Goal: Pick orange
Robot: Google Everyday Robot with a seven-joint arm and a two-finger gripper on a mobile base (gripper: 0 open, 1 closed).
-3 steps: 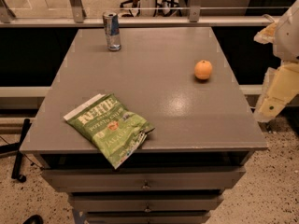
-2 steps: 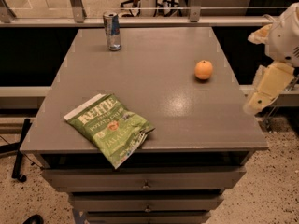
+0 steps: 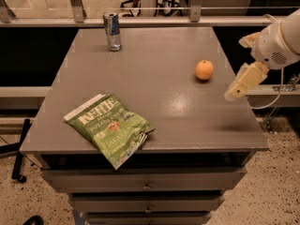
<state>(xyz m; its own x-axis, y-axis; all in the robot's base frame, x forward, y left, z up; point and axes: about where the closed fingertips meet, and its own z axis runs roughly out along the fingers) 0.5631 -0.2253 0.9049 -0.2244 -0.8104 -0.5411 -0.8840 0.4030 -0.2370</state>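
Observation:
The orange [image 3: 204, 70] is a small round orange fruit resting on the grey table top [image 3: 154, 78], toward its right side. My gripper [image 3: 238, 89] comes in from the right edge of the view on a white arm, with its cream-coloured end hovering over the table's right edge. It is to the right of the orange and a little nearer to me, apart from it and holding nothing.
A slim drink can [image 3: 112, 30] stands at the table's far left. A green chip bag [image 3: 110, 127] lies at the front left, overhanging the front edge. Drawers sit below the table top. A rail with posts runs behind the table.
The arm has moved left and inward, from beside the table's right edge to over it, bringing the gripper closer to the orange. The objects on the table have not moved.

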